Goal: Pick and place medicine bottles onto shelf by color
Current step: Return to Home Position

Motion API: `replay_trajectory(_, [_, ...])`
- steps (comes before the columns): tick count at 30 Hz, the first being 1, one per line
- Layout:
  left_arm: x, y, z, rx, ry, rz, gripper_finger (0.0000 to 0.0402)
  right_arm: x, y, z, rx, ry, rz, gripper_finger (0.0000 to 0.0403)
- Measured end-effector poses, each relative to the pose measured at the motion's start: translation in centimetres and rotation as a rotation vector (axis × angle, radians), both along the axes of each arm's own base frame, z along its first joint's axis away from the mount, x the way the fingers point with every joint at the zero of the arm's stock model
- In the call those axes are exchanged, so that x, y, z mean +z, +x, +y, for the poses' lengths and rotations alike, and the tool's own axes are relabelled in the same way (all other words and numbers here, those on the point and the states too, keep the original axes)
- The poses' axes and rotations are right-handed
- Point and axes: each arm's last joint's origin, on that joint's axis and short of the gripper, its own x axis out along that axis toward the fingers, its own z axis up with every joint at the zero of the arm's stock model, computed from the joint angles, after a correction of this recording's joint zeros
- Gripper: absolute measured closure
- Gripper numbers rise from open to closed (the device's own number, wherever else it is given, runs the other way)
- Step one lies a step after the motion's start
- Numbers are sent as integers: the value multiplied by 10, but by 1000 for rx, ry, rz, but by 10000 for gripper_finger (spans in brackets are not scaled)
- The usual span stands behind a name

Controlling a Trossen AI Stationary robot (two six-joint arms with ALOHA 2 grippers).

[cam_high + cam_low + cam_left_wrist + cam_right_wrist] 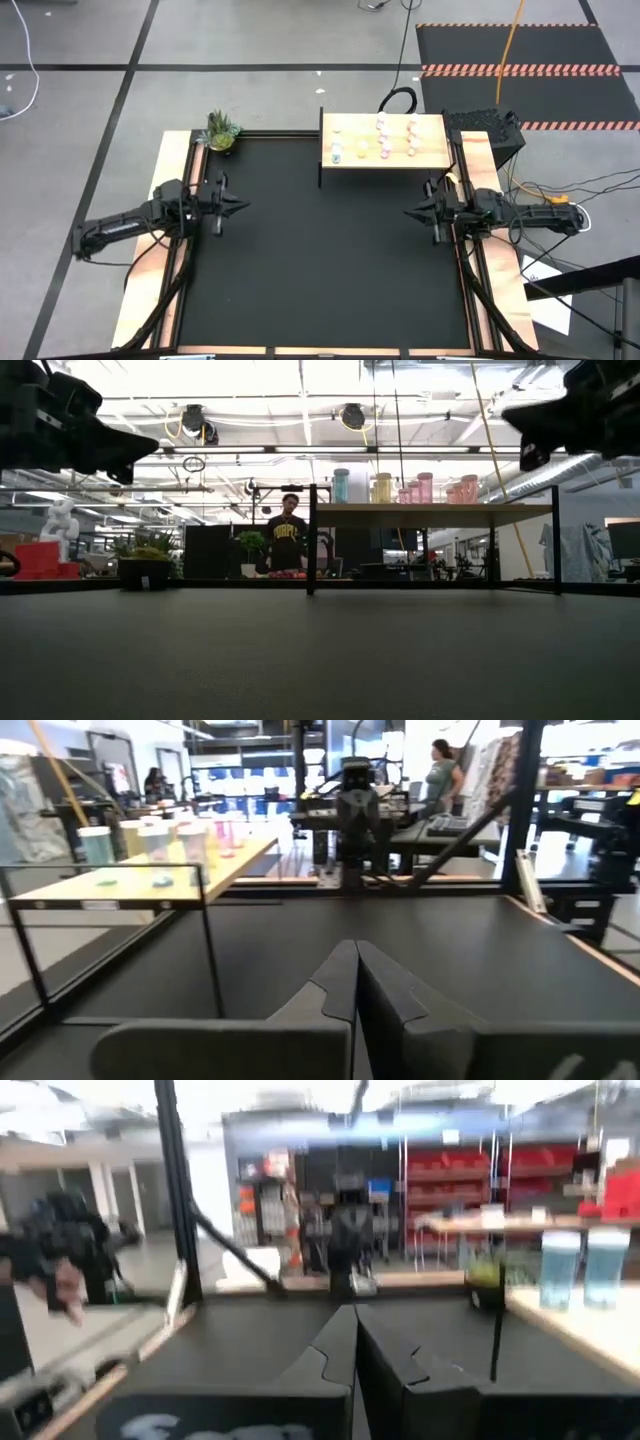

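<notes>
The pale wood shelf (383, 140) stands on thin dark legs at the table's far right. Several medicine bottles (384, 138) stand upright on its top in rows: teal, yellow and pink, with white caps. In the low view the bottles (405, 488) line the shelf top (430, 511). My left gripper (243, 206) hovers shut at the table's left edge, pointing level toward the right. My right gripper (410, 212) hovers shut at the right edge, pointing toward the left. Both hold nothing; their shut fingers show in the left wrist view (357, 982) and the right wrist view (355, 1342).
A small green potted plant (221, 131) stands at the table's far left corner. Wooden rails (170, 200) run along the left and right edges. The black tabletop (320, 260) lies between the two arms. People stand in the room beyond the table.
</notes>
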Motion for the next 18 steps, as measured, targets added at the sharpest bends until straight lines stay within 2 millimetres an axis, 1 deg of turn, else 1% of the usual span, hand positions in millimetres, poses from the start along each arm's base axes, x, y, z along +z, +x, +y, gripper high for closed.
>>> replay_trajectory(4, [0,1,-3,-32,-23,4,397,4,-1,1,23,-1,-47,403])
replay_trajectory(7, [0,1,-6,-50,-105,8,388,8,-2,1,23,0,-80,403])
replay_trajectory(9, [-1,2,-9,-72,-140,13,383,6,-1,1,23,0,-62,403])
replay_trajectory(18, [0,2,-12,-97,-88,10,381,5,-1,1,24,0,-58,403])
